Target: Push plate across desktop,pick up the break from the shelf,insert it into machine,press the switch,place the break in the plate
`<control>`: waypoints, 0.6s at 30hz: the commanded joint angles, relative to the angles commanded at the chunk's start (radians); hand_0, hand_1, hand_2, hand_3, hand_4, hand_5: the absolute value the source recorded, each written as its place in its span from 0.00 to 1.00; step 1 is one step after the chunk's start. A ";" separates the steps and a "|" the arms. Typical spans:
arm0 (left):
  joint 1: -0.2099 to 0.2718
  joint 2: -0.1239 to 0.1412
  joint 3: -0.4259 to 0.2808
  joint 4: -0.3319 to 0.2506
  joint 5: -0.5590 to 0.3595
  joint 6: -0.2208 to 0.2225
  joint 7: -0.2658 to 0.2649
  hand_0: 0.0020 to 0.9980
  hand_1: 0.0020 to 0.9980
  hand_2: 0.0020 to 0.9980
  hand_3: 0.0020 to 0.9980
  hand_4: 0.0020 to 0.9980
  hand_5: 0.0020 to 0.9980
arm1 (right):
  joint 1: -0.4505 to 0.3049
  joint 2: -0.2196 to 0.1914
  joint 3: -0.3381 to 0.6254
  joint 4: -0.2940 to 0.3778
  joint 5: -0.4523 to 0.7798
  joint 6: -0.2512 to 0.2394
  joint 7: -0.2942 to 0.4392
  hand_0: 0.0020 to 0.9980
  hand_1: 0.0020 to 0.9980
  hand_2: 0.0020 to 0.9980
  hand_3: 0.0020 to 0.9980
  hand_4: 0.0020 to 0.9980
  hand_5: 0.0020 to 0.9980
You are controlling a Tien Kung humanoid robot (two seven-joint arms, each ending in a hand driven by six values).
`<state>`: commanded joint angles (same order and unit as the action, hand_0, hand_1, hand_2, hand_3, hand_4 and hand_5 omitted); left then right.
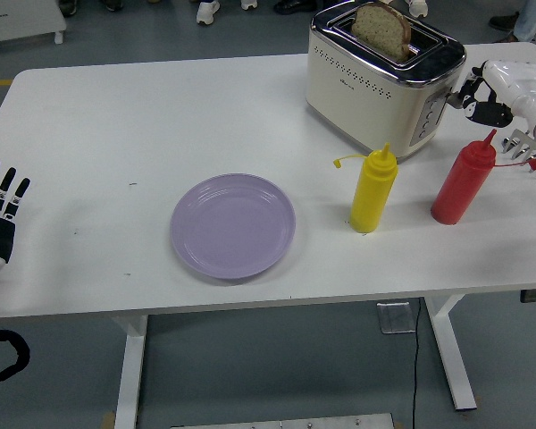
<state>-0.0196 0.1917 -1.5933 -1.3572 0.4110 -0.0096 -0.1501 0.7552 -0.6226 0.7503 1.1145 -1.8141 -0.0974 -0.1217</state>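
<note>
**Pressing the toaster lever without shoving the machine**

A grey floor lies beyond the white worktop point(116, 116), where a lilac plate point(233, 225) sits empty near the front edge, well apart from the cream toaster point(381, 79) at the far right. A slice of bread point(381, 29) stands high in the slot, so the step in hand looks to be pressing the switch. The right hand point(484, 94) is at the toaster's end face, fingers curled and holding nothing, its fingertips just beside the lever point(456, 92); whether they touch it cannot be told. The left hand point(0, 204) rests open at the worktop's left edge.

To do this well, the fingertip should settle on top of the lever and push straight down, not sideways, since a sideways load would likely slide the toaster. The red bottle point(462, 185) stands close under the wrist, and the yellow bottle point(372, 191) is nearby; the forearm should stay high to avoid tipping either. A small metal rack point(531, 147) lies beside the arm.
</note>
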 joint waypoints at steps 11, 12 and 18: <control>0.002 -0.001 0.003 0.002 0.000 0.001 0.001 0.82 0.86 0.92 0.85 0.64 1.00 | 0.001 0.017 -0.026 -0.004 0.008 0.002 -0.002 0.25 0.37 0.58 0.53 0.15 0.38; 0.002 -0.001 0.003 0.003 0.000 0.001 0.001 0.82 0.86 0.92 0.85 0.64 1.00 | 0.003 0.021 -0.031 -0.006 0.009 0.003 -0.002 0.25 0.37 0.58 0.53 0.15 0.38; 0.002 -0.001 0.005 0.004 0.000 0.001 0.001 0.82 0.86 0.92 0.85 0.64 1.00 | 0.007 0.035 -0.048 -0.016 0.013 0.006 -0.004 0.25 0.37 0.58 0.53 0.15 0.37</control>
<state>-0.0175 0.1911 -1.5883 -1.3537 0.4114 -0.0085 -0.1495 0.7624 -0.5875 0.7023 1.0982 -1.8014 -0.0916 -0.1255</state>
